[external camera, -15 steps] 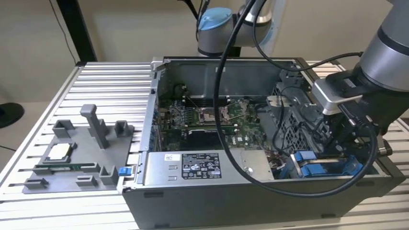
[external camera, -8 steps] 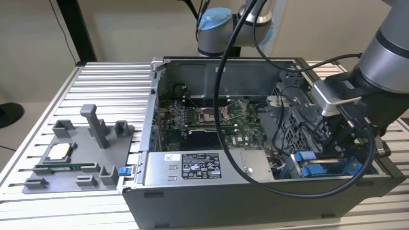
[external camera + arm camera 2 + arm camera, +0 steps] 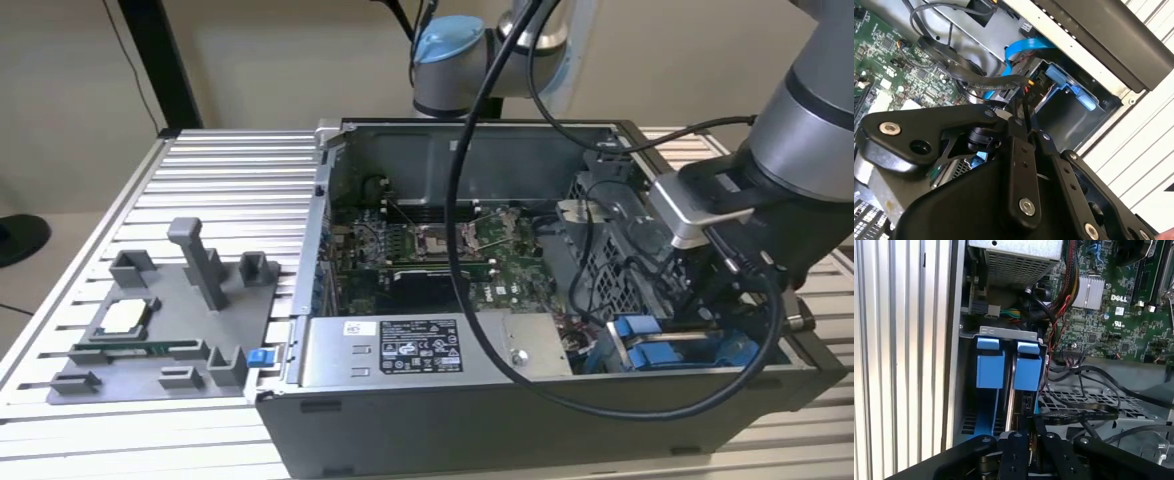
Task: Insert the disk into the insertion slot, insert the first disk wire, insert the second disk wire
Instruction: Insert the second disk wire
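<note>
Reaching down into the open computer case (image 3: 441,420) in the exterior view, my arm hangs over its corner at the exterior view's right, where the blue pieces of the insertion slot (image 3: 667,345) show beside the labelled power-supply box (image 3: 420,348).

In the second wrist view my gripper (image 3: 1021,107) sits with its fingers drawn together on a thin black wire (image 3: 984,82), just above the grey bay.

In the first wrist view the disk (image 3: 1015,390) stands on edge in the slot between two blue clips (image 3: 990,365), the motherboard (image 3: 1119,315) beyond.
</note>
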You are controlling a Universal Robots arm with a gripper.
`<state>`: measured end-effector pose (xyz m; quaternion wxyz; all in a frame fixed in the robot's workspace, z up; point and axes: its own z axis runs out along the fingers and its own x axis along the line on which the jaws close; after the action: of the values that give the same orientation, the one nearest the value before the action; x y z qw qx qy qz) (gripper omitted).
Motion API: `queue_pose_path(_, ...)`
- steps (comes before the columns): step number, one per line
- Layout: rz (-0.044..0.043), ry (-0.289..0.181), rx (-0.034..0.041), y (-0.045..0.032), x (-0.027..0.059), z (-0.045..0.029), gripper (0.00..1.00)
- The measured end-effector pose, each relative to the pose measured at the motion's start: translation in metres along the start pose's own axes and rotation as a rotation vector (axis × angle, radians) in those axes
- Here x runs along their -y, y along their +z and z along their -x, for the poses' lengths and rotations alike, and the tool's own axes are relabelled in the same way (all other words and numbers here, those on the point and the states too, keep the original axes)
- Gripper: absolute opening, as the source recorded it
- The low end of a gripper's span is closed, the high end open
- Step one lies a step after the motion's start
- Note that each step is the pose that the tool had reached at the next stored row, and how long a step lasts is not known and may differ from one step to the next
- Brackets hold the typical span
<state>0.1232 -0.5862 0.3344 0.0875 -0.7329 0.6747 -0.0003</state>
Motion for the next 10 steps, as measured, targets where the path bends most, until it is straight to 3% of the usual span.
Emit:
queue_pose_path(1, -0.0001, 0.0, 0.0005, 0.0002, 0.0, 0.0001, 0.0)
queue_pose_path(2, -0.0007, 0.0, 0.0046, 0.0019, -0.0001, 0.0008, 1.0)
queue_pose_path(5, -0.0009, 0.001, 0.0082, 0.0004, 0.0002, 0.0015, 1.0)
queue_pose_path(10, 0.0029, 0.001, 0.0071, -0.0165, 0.0024, 0.0034, 1.0)
